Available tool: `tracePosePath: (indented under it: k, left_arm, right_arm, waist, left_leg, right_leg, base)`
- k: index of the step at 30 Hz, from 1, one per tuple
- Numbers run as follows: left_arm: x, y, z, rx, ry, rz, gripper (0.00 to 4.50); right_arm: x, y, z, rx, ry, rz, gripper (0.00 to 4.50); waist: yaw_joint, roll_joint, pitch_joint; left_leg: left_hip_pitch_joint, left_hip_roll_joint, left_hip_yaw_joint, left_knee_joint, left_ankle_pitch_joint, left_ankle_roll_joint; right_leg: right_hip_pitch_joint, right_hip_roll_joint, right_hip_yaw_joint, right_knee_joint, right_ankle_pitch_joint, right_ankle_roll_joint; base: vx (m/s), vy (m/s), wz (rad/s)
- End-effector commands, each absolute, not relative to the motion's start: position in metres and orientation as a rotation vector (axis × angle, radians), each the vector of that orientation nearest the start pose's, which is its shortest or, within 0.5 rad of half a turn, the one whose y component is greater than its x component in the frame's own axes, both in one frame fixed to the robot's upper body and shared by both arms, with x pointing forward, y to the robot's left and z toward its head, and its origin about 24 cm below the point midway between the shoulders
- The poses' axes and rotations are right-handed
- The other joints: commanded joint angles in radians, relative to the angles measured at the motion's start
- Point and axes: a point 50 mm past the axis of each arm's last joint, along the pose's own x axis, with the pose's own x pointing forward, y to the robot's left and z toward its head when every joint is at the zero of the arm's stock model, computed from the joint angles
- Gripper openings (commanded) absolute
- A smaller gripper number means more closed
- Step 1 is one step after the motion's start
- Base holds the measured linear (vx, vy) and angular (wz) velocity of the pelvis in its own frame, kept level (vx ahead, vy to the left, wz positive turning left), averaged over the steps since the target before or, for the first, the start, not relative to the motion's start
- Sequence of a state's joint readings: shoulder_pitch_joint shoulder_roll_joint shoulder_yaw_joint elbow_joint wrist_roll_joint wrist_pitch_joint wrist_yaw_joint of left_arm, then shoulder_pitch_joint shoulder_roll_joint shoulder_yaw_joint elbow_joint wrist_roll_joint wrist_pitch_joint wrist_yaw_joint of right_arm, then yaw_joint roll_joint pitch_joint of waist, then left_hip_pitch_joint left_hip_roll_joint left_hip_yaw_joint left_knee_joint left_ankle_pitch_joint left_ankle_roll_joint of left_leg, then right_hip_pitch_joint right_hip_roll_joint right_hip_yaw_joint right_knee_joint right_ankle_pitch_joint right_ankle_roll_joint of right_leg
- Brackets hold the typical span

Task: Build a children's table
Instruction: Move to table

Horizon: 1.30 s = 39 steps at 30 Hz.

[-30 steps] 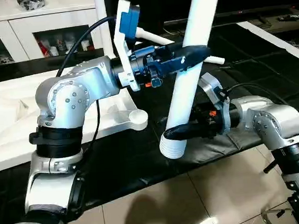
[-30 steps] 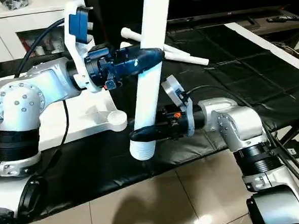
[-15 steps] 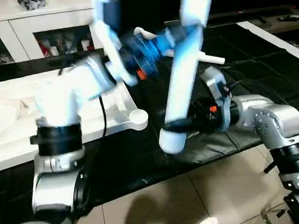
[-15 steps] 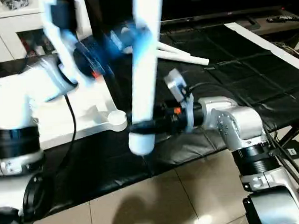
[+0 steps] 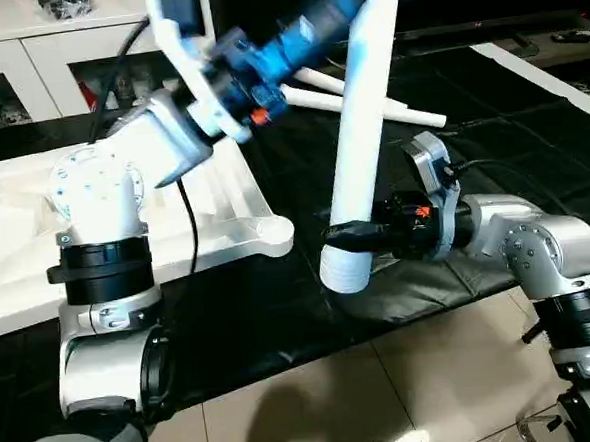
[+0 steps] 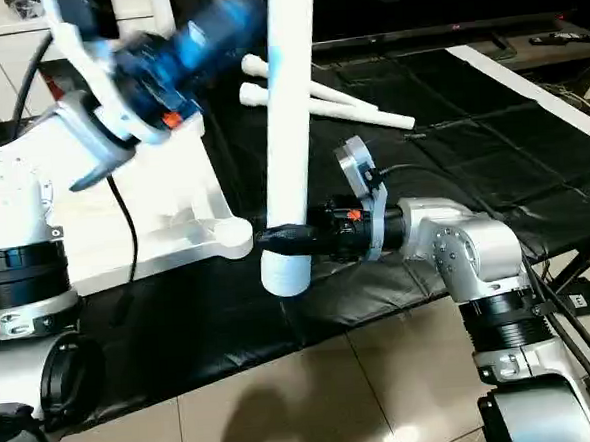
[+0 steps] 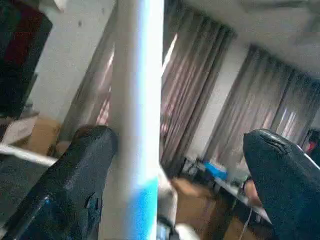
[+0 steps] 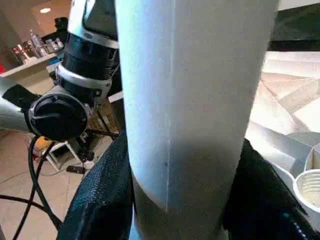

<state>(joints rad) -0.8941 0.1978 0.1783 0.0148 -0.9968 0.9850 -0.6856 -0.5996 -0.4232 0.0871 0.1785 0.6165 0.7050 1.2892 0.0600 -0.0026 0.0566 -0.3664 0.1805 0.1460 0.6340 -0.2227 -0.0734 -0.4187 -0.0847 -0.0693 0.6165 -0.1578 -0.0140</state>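
Legs: 4, 1 upright leg (image 5: 363,147) clamped by right gripper (image 5: 354,235), 2 spare legs (image 6: 317,94) on the mat beside tabletop (image 5: 236,210), 1 standing on the tabletop. Left gripper (image 7: 175,165), seemingly clear, has let go since earlier.

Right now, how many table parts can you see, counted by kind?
Table tops: 1, the table top lying underside up.
Legs: 4, the held leg upright in the right gripper, two loose legs on the black mat, one standing on the table top.
Total: 5 parts.

four table legs (image 5: 362,137), one tabletop (image 5: 224,200), two arms (image 5: 496,231).
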Motion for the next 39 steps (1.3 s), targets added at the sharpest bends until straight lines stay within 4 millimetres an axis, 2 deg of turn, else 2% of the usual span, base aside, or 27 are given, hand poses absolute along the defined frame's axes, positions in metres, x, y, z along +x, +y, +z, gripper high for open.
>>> tracePosePath:
  k: [1,6,15,18,21,23,25,29,36,39]
  left_arm:
    - [0.301,0.07,0.252,-0.472,0.008,-1.437,4.5]
    - [0.306,0.068,0.247,-0.457,0.033,-1.386,4.5]
    - [0.321,0.074,0.239,-0.357,0.031,-1.251,4.5]
    - [0.316,0.07,0.237,-0.357,0.035,-1.29,4.5]
    - [0.311,0.066,0.236,-0.375,0.039,-1.329,4.16]
    - [0.312,0.065,0.234,-0.37,0.041,-1.328,4.1]
    - [0.313,0.064,0.234,-0.401,0.044,-1.331,3.74]
    - [0.312,0.063,0.234,-0.419,0.046,-1.343,3.62]
    - [0.313,0.062,0.23,-0.405,0.059,-1.325,2.88]
    - [0.314,0.061,0.229,-0.395,0.067,-1.316,2.84]
  right_arm:
    - [0.303,-0.13,0.143,0.272,0.232,1.511,1.93]
    - [0.303,-0.13,0.143,0.262,0.238,1.512,1.93]
    - [0.301,-0.13,0.138,0.214,0.265,1.518,1.93]
    - [0.302,-0.13,0.137,0.213,0.266,1.516,1.93]
    - [0.302,-0.13,0.136,0.197,0.275,1.513,1.93]
    - [0.303,-0.13,0.136,0.188,0.28,1.513,1.93]
    - [0.304,-0.13,0.134,0.171,0.293,1.498,1.93]
    - [0.305,-0.131,0.133,0.142,0.306,1.484,1.93]
    - [0.307,-0.13,0.134,0.125,0.307,1.475,1.93]
    - [0.308,-0.13,0.135,0.121,0.308,1.475,1.93]
  waist:
    - [0.003,-0.005,-0.079]
    - [0.002,-0.006,-0.079]
    - [-0.001,-0.004,-0.079]
    - [0.001,-0.005,-0.08]
    - [0.002,-0.007,-0.08]
    - [0.002,-0.007,-0.078]
    - [0.0,-0.009,-0.078]
    - [0.0,-0.008,-0.079]
    - [-0.002,-0.008,-0.078]
    - [-0.002,-0.01,-0.078]
  left_leg:
    - [-0.004,0.03,0.007,-0.067,0.011,0.083]
    - [-0.004,0.026,0.008,-0.067,-0.008,0.069]
    - [-0.003,0.027,0.006,-0.068,-0.011,0.07]
    - [-0.004,0.028,0.007,-0.067,0.0,0.067]
    - [-0.005,0.028,0.008,-0.066,0.007,0.074]
    - [-0.006,0.027,0.008,-0.067,-0.005,0.073]
    - [-0.006,0.026,0.009,-0.067,-0.018,0.069]
    - [-0.006,0.026,0.008,-0.067,-0.009,0.068]
    - [-0.005,0.027,0.008,-0.067,-0.012,0.077]
    - [-0.006,0.027,0.008,-0.067,-0.014,0.078]
  right_leg:
    - [0.077,-0.044,0.035,-0.053,-0.138,-0.267]
    - [0.079,-0.043,0.035,-0.058,-0.173,-0.25]
    - [0.078,-0.042,0.035,-0.06,-0.18,-0.235]
    - [0.078,-0.044,0.035,-0.056,-0.154,-0.25]
    - [0.077,-0.044,0.036,-0.053,-0.131,-0.265]
    - [0.078,-0.044,0.036,-0.056,-0.15,-0.261]
    - [0.078,-0.044,0.036,-0.06,-0.181,-0.25]
    - [0.078,-0.043,0.036,-0.059,-0.172,-0.251]
    - [0.077,-0.043,0.035,-0.059,-0.171,-0.253]
    - [0.077,-0.043,0.036,-0.06,-0.18,-0.248]
  base:
    - [0.0,0.0,0.0]
    - [0.0,0.0,0.0]
    - [0.0,0.0,0.0]
    - [0.0,0.0,0.0]
    - [0.0,0.0,0.0]
    - [0.0,0.0,0.0]
    - [0.0,0.0,0.0]
    - [0.0,0.0,0.0]
    - [0.0,0.0,0.0]
    - [0.0,0.0,0.0]
